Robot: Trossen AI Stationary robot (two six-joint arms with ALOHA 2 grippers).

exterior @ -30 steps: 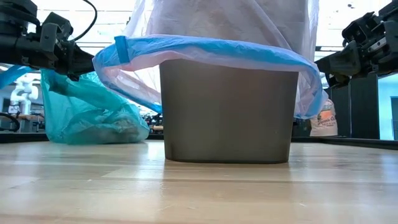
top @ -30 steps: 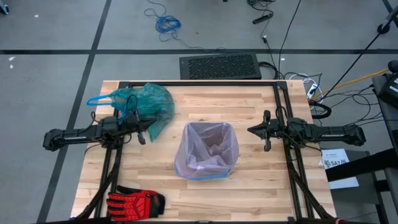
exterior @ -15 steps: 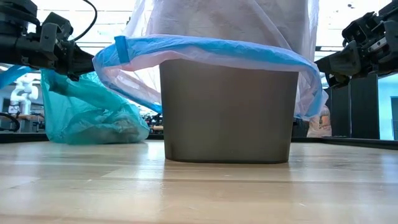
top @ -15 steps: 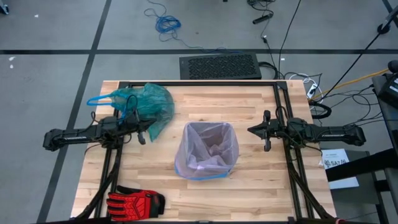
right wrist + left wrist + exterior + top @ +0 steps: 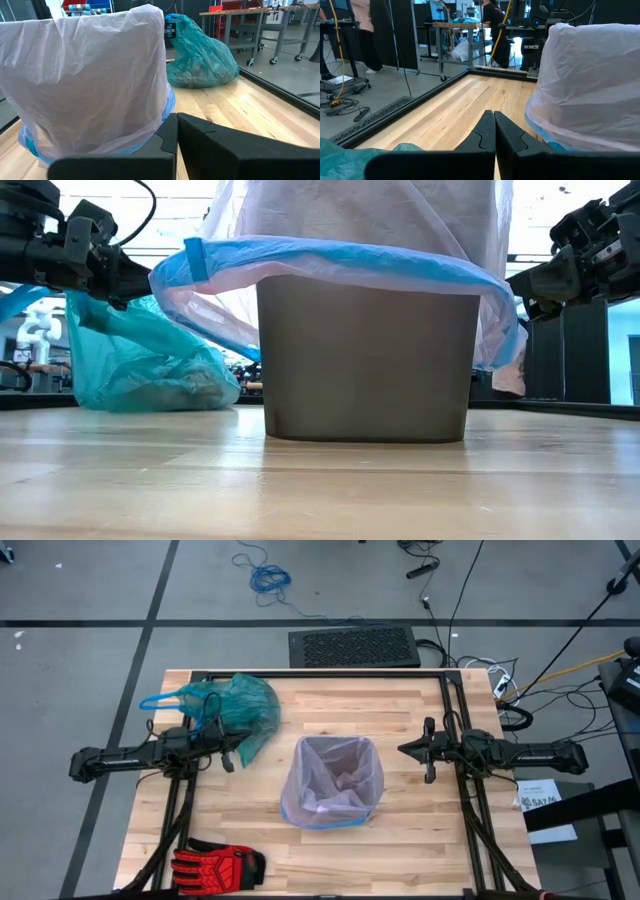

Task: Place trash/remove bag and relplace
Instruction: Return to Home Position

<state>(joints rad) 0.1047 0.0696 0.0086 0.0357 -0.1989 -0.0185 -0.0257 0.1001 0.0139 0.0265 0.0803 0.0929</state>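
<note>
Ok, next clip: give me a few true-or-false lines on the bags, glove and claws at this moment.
1. The bin is lined with a lilac bag. True.
2. The teal bag sits inside the bin. False: it lies on the table, by the left claw.
3. The right claw is shut and empty, like the left. True.
4. The glove hangs on the bin's rim. False: it lies on the table, apart from the bin.

Teal bag (image 5: 140, 365) contents unreadable; bin (image 5: 365, 360) rim hidden under lilac bag (image 5: 350, 215).
</note>
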